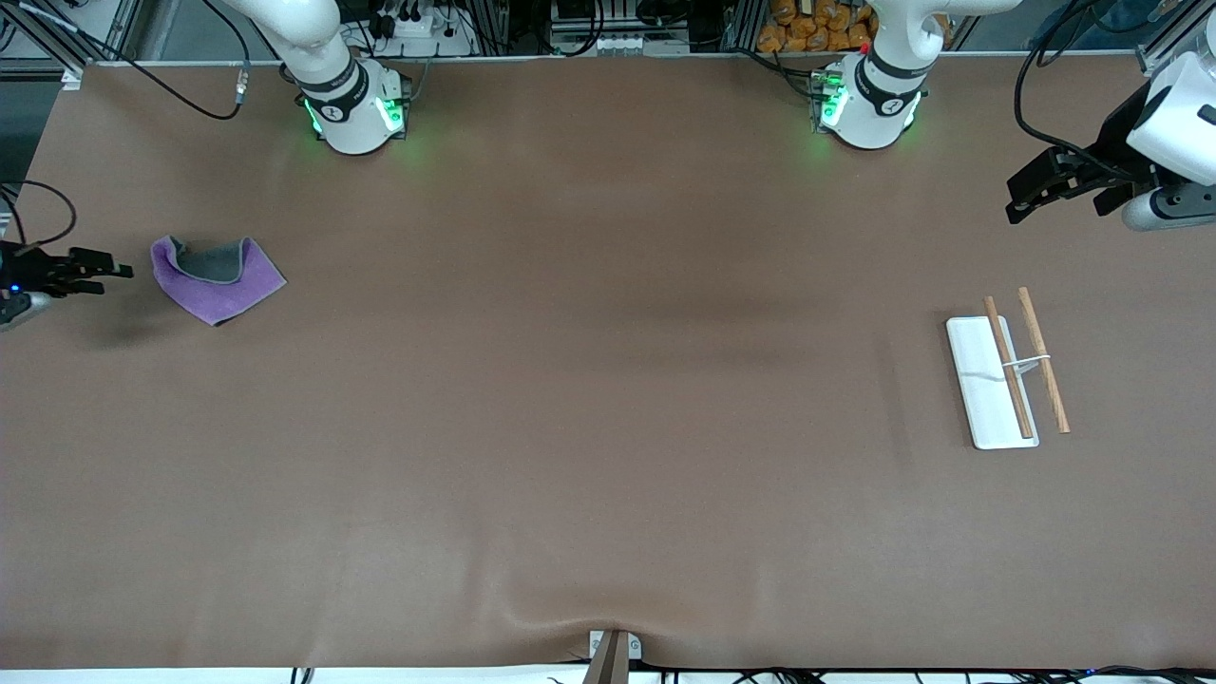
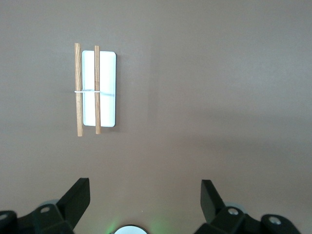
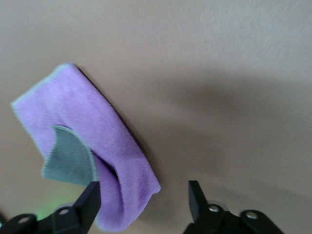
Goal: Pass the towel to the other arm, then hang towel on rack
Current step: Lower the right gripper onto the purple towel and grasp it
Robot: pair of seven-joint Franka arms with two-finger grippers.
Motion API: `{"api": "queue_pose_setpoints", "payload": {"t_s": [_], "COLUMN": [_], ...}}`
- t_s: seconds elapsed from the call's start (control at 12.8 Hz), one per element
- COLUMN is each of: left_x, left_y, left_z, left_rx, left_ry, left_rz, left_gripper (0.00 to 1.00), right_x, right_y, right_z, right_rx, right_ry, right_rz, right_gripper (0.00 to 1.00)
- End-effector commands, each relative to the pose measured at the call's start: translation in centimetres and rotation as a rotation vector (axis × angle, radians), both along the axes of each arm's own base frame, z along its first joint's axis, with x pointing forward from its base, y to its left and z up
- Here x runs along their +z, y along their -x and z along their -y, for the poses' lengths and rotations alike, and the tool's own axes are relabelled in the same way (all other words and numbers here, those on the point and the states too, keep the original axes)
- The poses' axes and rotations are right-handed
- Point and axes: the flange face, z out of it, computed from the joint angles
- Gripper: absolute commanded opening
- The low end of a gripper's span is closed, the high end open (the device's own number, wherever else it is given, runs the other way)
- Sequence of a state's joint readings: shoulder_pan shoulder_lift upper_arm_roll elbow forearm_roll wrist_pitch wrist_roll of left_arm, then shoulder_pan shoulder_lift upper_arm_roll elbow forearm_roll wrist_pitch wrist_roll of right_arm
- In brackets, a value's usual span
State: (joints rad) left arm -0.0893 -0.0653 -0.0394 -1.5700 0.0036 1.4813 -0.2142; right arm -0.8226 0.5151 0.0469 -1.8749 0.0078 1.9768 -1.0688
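Brown matting covers the wide desk (image 1: 589,427), with cables and shelving glimpsed along the edge where the two arm bases stand. Toward the right arm's end of the desk, a small soft towel (image 1: 217,278), purple on one face and dark grey on the other, is seen lying loosely folded, a grey flap turned up over the purple. The right gripper (image 1: 119,272) is held low just beside the towel, at the very end of the desk; its black fingers (image 3: 90,200) are seen spread apart with nothing between them, and the towel is not touched. Toward the left arm's end, a small rack (image 1: 988,399) made of a white rectangular base plate and two thin parallel brown wooden rods joined by a thin white wire is found standing upright on the desk, well apart from the towel. The left gripper (image 1: 1016,204) is held up over the desk near that end, above the rack, waiting; its fingers (image 2: 78,197) are spread wide and nothing is held.
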Motion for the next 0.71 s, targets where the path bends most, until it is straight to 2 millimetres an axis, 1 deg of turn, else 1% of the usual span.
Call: {"api": "queue_pose_setpoints", "payload": {"t_s": [0.0,0.16,0.24,0.39,0.47,0.55,0.63], "left_x": [0.29,0.31,0.30,0.37,0.37,0.37,0.37], "left_y": [0.04,0.01,0.03,0.01,0.01,0.01,0.00], "left_z": [-0.21,-0.29,-0.29,-0.45,-0.45,-0.45,-0.53], "left_rx": [-0.019,-0.019,-0.017,-0.016,-0.016,-0.016,-0.014], "left_ry": [-0.012,-0.011,-0.012,-0.011,-0.011,-0.011,-0.011], "left_rz": [-0.003,-0.001,-0.003,-0.001,-0.001,-0.001,-0.001], "left_gripper": [1.00,1.00,1.00,1.00,1.00,1.00,1.00], "right_x": [-2.24,-2.38,-2.35,-2.44,-2.52,-2.66,-2.58], "right_y": [2.44,2.83,2.92,2.94,2.95,3.01,3.01], "right_z": [-0.87,-1.54,-1.51,-1.53,-1.55,-1.61,-1.61], "right_rx": [0.016,0.010,0.005,0.005,0.005,0.005,0.005], "right_ry": [-0.011,-0.021,-0.019,-0.020,-0.021,-0.023,-0.023], "right_rz": [0.001,-0.013,-0.016,-0.017,-0.018,-0.020,-0.020], "right_gripper": [0.68,0.62,0.61,0.53,0.43,0.39,0.31]}}
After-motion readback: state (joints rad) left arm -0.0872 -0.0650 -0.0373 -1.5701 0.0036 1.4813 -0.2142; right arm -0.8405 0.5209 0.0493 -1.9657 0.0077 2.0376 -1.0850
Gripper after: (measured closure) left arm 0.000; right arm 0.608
